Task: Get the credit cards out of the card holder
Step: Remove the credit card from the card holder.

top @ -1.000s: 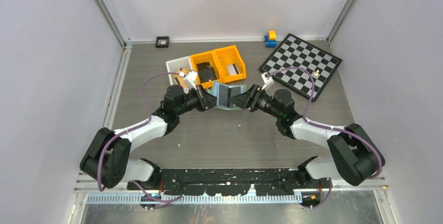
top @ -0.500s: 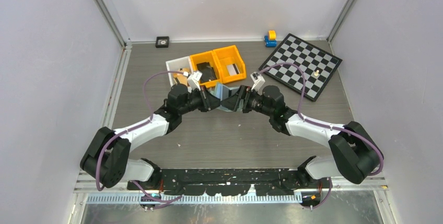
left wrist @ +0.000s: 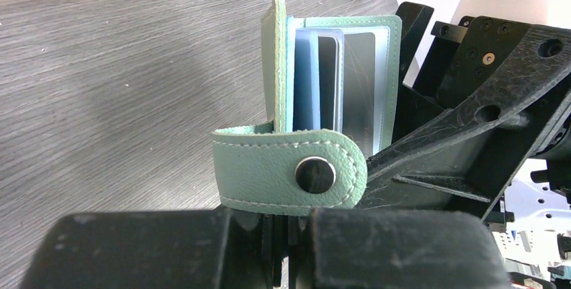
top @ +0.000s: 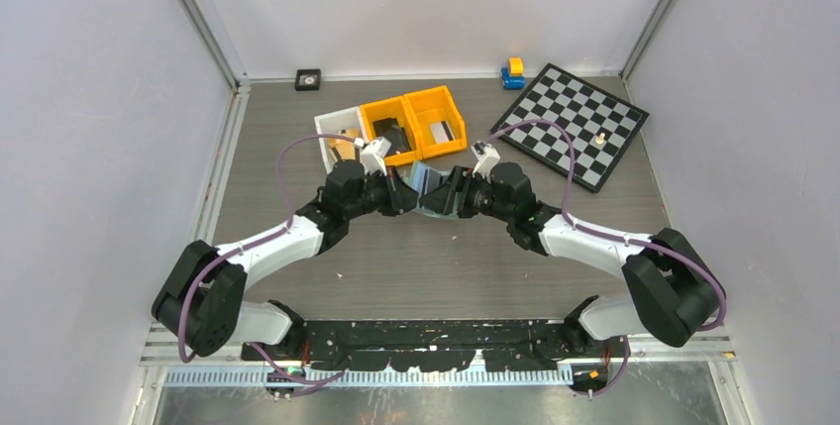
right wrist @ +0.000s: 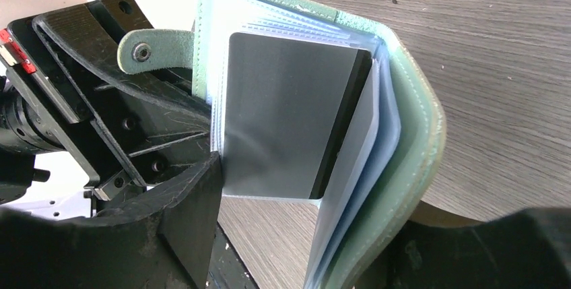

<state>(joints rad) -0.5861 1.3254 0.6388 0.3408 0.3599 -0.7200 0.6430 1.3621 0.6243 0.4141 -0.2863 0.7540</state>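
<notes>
Left arm point(top: 287, 238): white link shells between bulky black joint housings.
Right arm point(top: 586, 239): same scheme, white links, black housings.
Cables point(top: 284, 161): purple, one looped along each arm from shoulder to wrist.
Wrist cameras point(top: 374, 154): small white boxes, one per wrist.
Left pincer point(left wrist: 285, 242): blocky matte black fingers, faintly dusty edges.
Right pincer point(right wrist: 323, 248): black plastic, fine layer lines, pale scuffs and scratches.
Screws point(left wrist: 490, 56): black socket heads sunk in the right pincer frame.
Marking point(right wrist: 18, 52): small red tab on the left pincer body.
Base rail point(top: 426, 334): black, flat.
</notes>
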